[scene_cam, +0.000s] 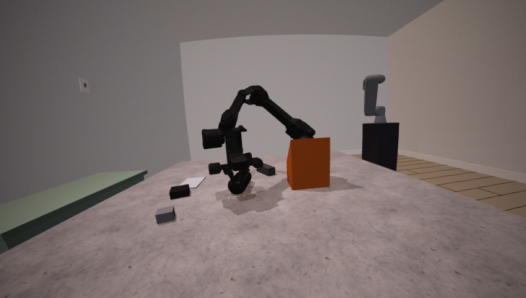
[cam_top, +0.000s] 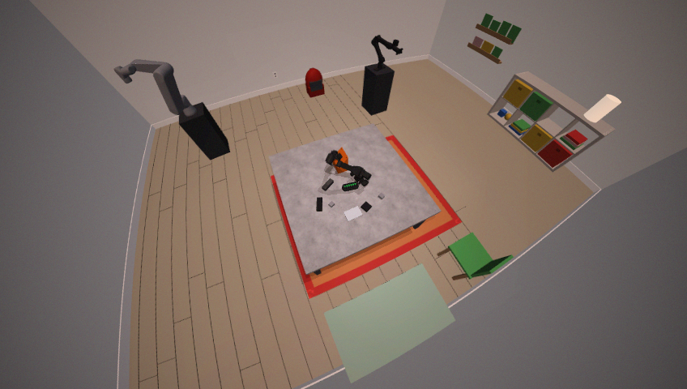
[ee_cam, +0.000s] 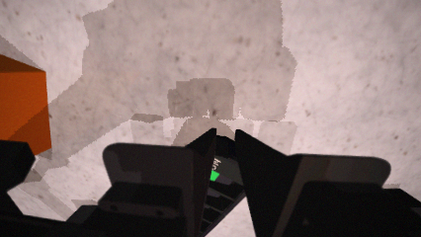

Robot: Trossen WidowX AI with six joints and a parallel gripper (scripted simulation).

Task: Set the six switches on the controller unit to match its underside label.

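Observation:
The dark grey controller unit (cam_top: 350,185) (scene_cam: 237,187) (ee_cam: 230,170) sits on the bench (cam_top: 298,241) (scene_cam: 295,251), with a row of green switch ends showing in the top view. My gripper (ee_cam: 225,133) is slightly open, with a narrow gap between its fingertips, and nothing is gripped. It points down just over one end of the unit; whether the tips touch it is not clear. Through the gap the wrist view shows a pale printed mark, one green switch end and several dark ones. The fingers cover the other parts of the unit there. The underside label is hidden.
An orange block (cam_top: 341,160) (scene_cam: 309,164) (ee_cam: 25,111) stands by the arm's base. Near the unit lie a dark bar (cam_top: 327,184) (scene_cam: 266,169), a black bar (cam_top: 318,204), a black block (cam_top: 366,207) (scene_cam: 179,191), two small grey blocks (cam_top: 330,204) (cam_top: 381,195) and a white sheet (cam_top: 352,213) (scene_cam: 193,182).

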